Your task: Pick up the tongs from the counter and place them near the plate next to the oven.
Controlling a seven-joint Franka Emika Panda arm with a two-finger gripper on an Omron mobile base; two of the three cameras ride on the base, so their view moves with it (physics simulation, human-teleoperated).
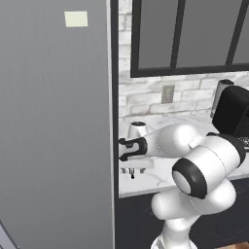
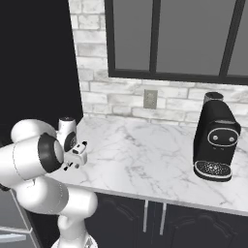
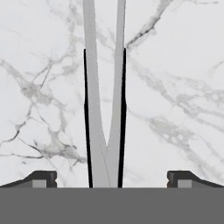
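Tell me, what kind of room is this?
Most likely a kitchen: a marble counter over dark cabinets, a black coffee machine by a brick wall, and metal tongs lying on the counter.

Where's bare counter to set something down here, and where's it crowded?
Free: the wide marble stretch of the counter between the gripper and the coffee machine, back to the brick wall. Crowded: the left end, where the open gripper hangs over the tongs, close beside the tall grey panel.
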